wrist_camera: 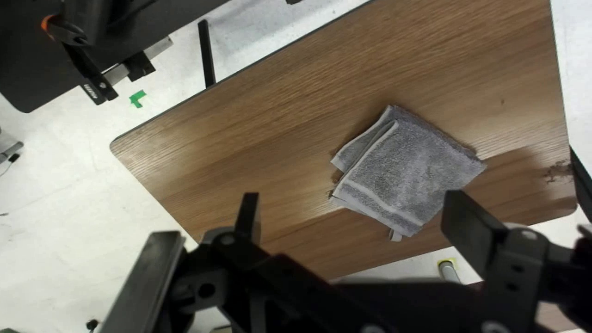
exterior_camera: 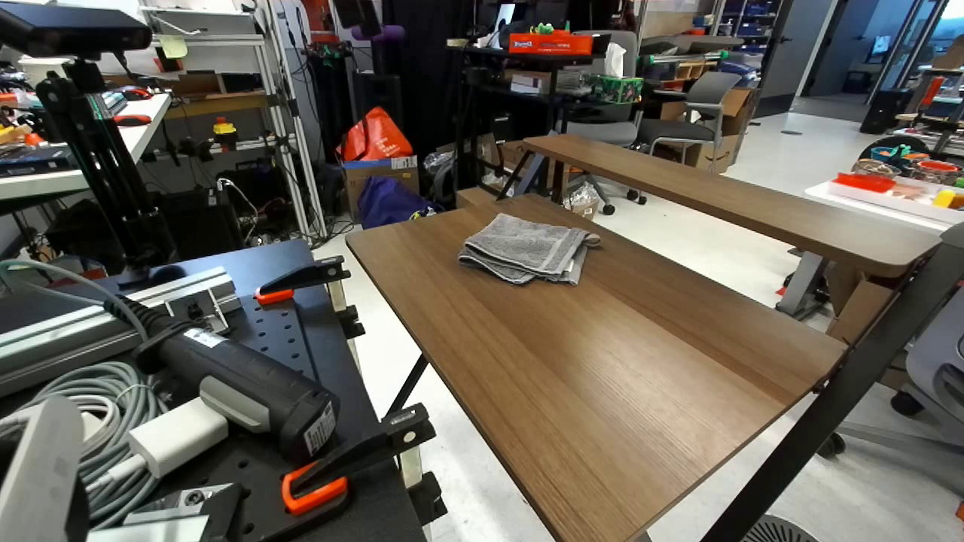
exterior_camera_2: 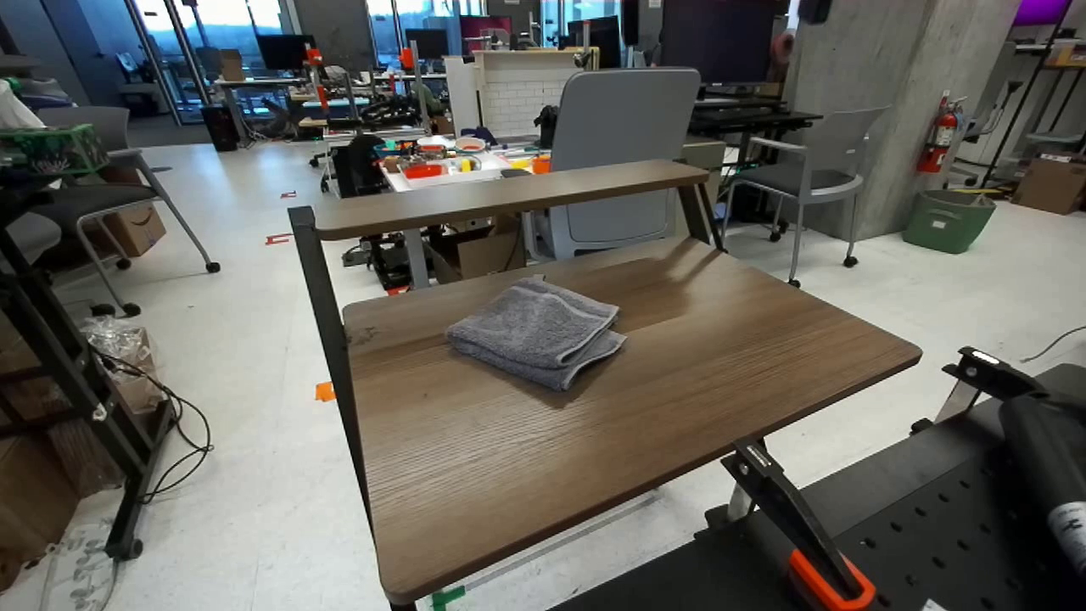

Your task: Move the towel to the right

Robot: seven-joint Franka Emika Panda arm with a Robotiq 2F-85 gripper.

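Note:
The towel (exterior_camera: 529, 247) is grey, folded and roughly square, with a pale stripe near one edge. It lies flat on the brown wooden tabletop (exterior_camera: 587, 361) and also shows in an exterior view (exterior_camera_2: 539, 329). In the wrist view the towel (wrist_camera: 407, 171) lies right of the picture's middle, with a small white loop at its lower corner. My gripper (wrist_camera: 352, 199) is wide open with nothing between its fingers. It is above the tabletop and apart from the towel; the right finger overlaps the towel's lower right edge in the wrist view. The gripper is not in either exterior view.
A raised narrow wooden shelf (exterior_camera: 723, 196) runs along one long side of the tabletop, on dark metal posts (exterior_camera_2: 327, 331). A black bench (exterior_camera: 260, 324) with orange-handled clamps (exterior_camera: 316, 497), cables and a black handheld tool (exterior_camera: 233, 376) stands by the opposite long side.

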